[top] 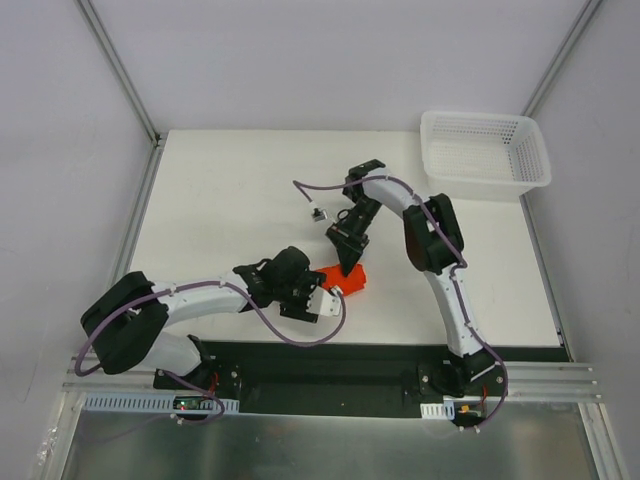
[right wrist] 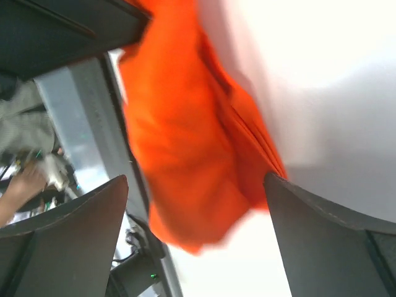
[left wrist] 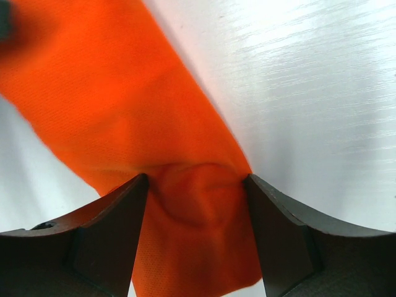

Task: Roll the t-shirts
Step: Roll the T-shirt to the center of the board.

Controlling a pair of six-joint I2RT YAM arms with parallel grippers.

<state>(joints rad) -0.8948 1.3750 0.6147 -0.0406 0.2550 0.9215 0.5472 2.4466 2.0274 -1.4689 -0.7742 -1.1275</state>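
The fingers of the left gripper (left wrist: 197, 185) stand part open on either side of the t-shirt (left wrist: 124, 105), not squeezing it yet. The right gripper (right wrist: 195, 182) has its fingers wide, holding nothing.

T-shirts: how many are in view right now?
1. The orange t-shirt lies bundled near the table's front edge, between the part-open fingers of the left claw, with the right claw open over it. None other shows, though one could be hidden.

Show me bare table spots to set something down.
Free: the far-left table, from the left rail to the purple cable; and the near-right strip between the right arm and the table edge, this side of the basket. Crowded: near centre, where the left gripper and right gripper meet at the shirt.
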